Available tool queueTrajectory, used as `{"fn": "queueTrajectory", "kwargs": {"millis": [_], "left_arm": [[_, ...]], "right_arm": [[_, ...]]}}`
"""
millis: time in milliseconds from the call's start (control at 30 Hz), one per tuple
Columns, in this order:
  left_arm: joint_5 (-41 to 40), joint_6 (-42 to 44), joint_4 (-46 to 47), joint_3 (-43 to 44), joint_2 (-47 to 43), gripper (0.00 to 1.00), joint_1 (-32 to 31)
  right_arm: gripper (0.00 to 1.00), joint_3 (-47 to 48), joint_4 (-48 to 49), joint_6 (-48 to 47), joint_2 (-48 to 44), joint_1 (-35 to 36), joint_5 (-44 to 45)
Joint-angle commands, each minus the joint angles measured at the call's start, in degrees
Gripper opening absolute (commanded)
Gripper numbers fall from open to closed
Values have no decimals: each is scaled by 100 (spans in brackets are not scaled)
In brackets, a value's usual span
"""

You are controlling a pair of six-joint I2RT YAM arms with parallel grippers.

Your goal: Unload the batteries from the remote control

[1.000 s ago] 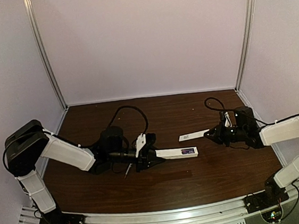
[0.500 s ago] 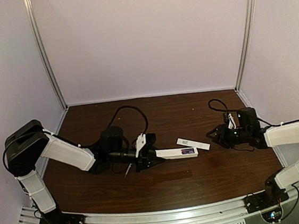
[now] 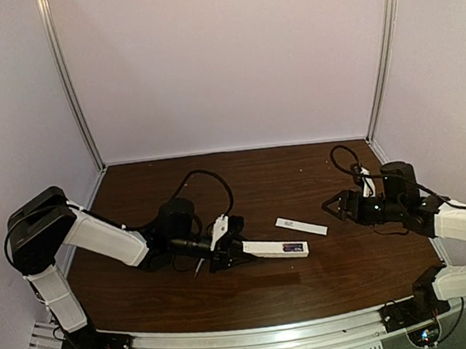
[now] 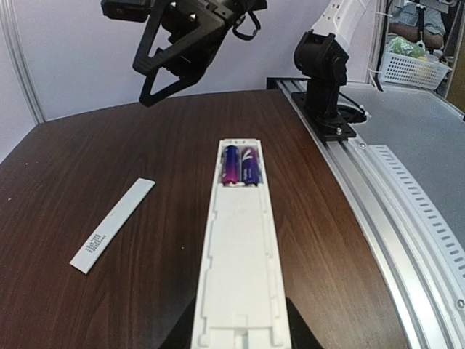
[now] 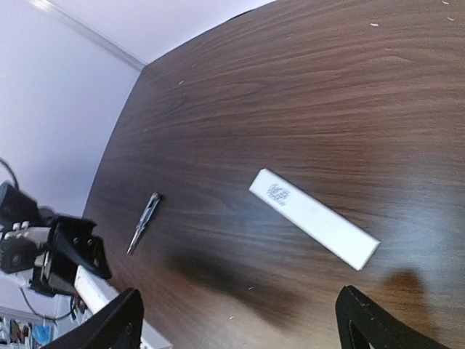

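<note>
The remote control is a slim white bar with its back open, and my left gripper is shut on its near end. Two purple-blue batteries lie side by side in the compartment at the far end. From above, the remote control points right from the left gripper, with the batteries near its tip. The thin white back cover lies flat on the table. My right gripper hovers to the right of it, open and empty. Its fingers stand wide apart, above the cover.
A thin screwdriver lies on the brown table just below the left gripper, also seen in the right wrist view. Black cables loop behind both wrists. White walls enclose the table on three sides, and a metal rail runs along the near edge.
The right gripper has opened and let go of the back cover, which now lies on the table. It has drawn back to the right. The left gripper still holds the remote.
</note>
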Motion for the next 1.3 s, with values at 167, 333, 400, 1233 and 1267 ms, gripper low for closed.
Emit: {"fn": "queueTrajectory", "kwargs": {"millis": [167, 333, 400, 1233, 1267], "left_arm": [[1390, 653, -352, 170, 20, 0, 255], [1670, 1002, -806, 300, 96, 0, 281], [1682, 1052, -878, 329, 111, 0, 291], [310, 80, 597, -188, 252, 0, 308], [179, 20, 664, -214, 291, 0, 308]], "right_arm": [[100, 659, -927, -1113, -600, 1826, 760], [99, 896, -1170, -1455, -352, 2662, 1171], [97, 1024, -1229, -1555, -143, 3008, 1450], [100, 1556, -994, -997, 1238, 4352, 4056], [100, 1483, -967, -902, 1179, 4342, 4211]]}}
